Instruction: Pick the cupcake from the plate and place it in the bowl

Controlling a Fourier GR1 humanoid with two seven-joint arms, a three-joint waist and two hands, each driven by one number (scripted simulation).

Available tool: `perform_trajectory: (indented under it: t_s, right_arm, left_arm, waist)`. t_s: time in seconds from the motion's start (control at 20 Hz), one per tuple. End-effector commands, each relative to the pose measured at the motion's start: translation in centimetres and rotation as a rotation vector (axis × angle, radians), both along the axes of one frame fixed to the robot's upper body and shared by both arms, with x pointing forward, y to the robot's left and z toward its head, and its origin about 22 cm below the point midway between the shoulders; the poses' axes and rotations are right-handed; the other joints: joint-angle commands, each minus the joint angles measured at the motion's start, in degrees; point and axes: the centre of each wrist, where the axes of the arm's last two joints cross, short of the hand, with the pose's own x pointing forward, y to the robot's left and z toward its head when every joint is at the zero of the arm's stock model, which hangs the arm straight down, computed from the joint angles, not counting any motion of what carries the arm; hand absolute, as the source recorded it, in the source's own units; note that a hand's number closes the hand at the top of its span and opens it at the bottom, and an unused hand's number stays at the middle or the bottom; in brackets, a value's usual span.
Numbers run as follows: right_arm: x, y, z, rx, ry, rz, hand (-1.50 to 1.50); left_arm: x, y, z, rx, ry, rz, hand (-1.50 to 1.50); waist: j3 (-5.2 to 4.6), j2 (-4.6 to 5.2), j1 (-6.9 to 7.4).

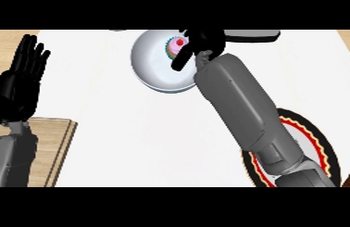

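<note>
Black fingers of the left hand (21, 82) stand straight and open at the left edge, resting. Further right, the white bowl (153, 59) holds the cupcake (175, 48) at its right side, with the right hand (198, 44) curled round it. To finish well, I judge the fingers should spread only once the cupcake sits upright on the bowl's floor, then lift straight up. The hand hides the cupcake's base, so contact is unclear; the forearm covers much of the plate (321, 142).
</note>
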Motion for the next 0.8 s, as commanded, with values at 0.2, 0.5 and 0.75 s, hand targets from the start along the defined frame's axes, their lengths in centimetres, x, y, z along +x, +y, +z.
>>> perform_trajectory:
  t_s: [0.2, 0.5, 0.75]
  right_arm:
    - [1.3, -2.9, -5.0, 0.298, -0.092, -0.074, -1.50]
    - [1.4, -2.7, -3.9, 0.375, -0.380, -0.154, -1.50]
    - [1.8, -5.7, -5.0, 0.436, -0.456, -0.273, -1.50]
  left_arm:
    - [-0.6, 0.4, 0.1, 0.004, -0.014, 0.001, 0.00]
    - [-0.9, 0.5, -0.6, 0.004, -0.018, -0.003, 0.00]
    - [0.2, 1.0, -0.7, 0.020, 0.005, 0.041, 0.00]
  waist:
    - [0.08, 0.28, 1.01]
    - [0.04, -0.16, -0.56]
    - [0.03, -0.18, -1.88]
